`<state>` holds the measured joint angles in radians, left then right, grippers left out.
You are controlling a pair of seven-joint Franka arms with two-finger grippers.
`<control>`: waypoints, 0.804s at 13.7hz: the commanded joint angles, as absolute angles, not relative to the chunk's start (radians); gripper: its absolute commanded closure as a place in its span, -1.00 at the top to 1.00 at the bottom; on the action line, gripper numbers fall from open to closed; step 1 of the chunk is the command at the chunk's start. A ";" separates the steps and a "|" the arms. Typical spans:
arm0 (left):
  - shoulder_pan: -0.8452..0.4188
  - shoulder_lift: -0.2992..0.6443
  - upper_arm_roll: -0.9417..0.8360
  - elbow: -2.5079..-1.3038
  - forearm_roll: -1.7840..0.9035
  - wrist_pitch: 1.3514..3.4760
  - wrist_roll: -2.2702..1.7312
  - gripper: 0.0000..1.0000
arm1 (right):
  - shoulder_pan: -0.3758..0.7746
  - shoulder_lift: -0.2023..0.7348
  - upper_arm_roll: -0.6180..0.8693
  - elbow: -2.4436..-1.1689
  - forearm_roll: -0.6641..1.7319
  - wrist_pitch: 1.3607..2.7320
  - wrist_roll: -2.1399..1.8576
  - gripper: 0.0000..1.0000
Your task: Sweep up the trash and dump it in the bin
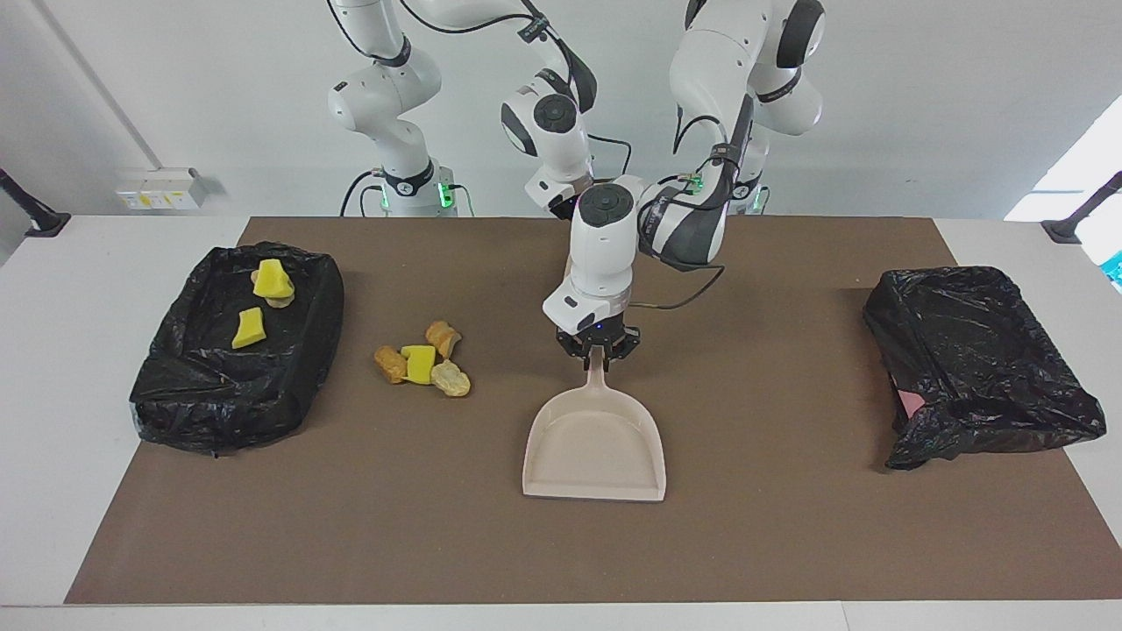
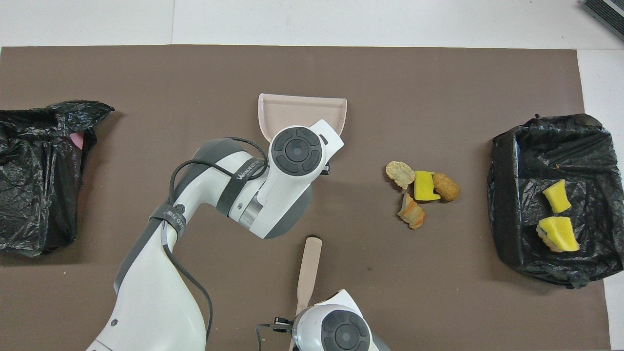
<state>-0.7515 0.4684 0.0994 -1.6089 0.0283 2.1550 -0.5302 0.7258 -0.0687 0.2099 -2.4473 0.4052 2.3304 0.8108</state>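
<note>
Surface: a brown mat (image 1: pixel 789 543) covers most of a white table (image 1: pixel 53 368), whose bare top shows at both ends and along the edge farthest from the robots.
Room: a plain white wall (image 1: pixel 920 105) rises at the robots' end.
Bins: one bin lined with a black bag (image 1: pixel 237 350) sits at the right arm's end of the mat; another black-bagged bin (image 1: pixel 973 359) sits at the left arm's end, overlapping the mat's edge.
Trash: four scraps (image 1: pixel 422 361) lie bunched on the mat between the dustpan and the right arm's bin; three more scraps (image 1: pixel 263 302) lie inside that bin.
Left gripper (image 1: pixel 599 350): closed on the dustpan's handle, mid-table.
Dustpan (image 1: pixel 596 447): mouth turned away from the robots.
Right gripper (image 2: pixel 292 325): mostly hidden under its own wrist; it seems closed on the brush (image 2: pixel 308 270), whose head points away from the robots.
Open room: bare mat lies wide between the dustpan and the left arm's bin, and along the edge farthest from the robots.
</note>
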 commanded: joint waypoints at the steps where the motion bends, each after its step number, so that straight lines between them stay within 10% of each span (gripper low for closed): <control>1: -0.746 0.448 0.103 -1.611 0.048 2.118 -0.525 -1.00 | 0.670 -0.147 0.207 -2.451 0.325 2.217 0.769 -1.00; 3: -0.742 0.445 0.101 -1.624 0.046 2.131 -0.520 -0.23 | 0.615 -0.224 0.207 -2.451 0.275 2.098 0.740 -1.00; 5: -0.739 0.428 0.101 -1.657 0.046 2.135 -0.517 -0.31 | 0.522 -0.311 0.207 -2.451 0.253 1.966 0.631 -1.00; 7: -0.745 0.417 0.101 -1.672 0.046 2.123 -0.520 -1.00 | 0.401 -0.360 0.207 -2.435 0.212 1.838 0.565 -1.00; 9: -0.745 0.414 0.101 -1.681 0.046 2.122 -0.520 -1.00 | 0.260 -0.359 0.209 -2.386 0.158 1.738 0.499 -1.00; 10: -0.747 0.408 0.101 -1.689 0.046 2.120 -0.520 -0.75 | 0.202 -0.353 0.209 -2.378 0.115 1.727 0.453 -1.00; 11: -0.739 0.408 0.101 -1.690 0.046 2.121 -0.502 0.08 | 0.149 -0.350 0.212 -2.379 0.063 1.736 0.401 -1.00</control>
<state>-0.7443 0.4461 0.1012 -1.6432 0.0285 2.1383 -0.5219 0.2428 -0.3694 0.1988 -2.4011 0.1350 1.7530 0.4821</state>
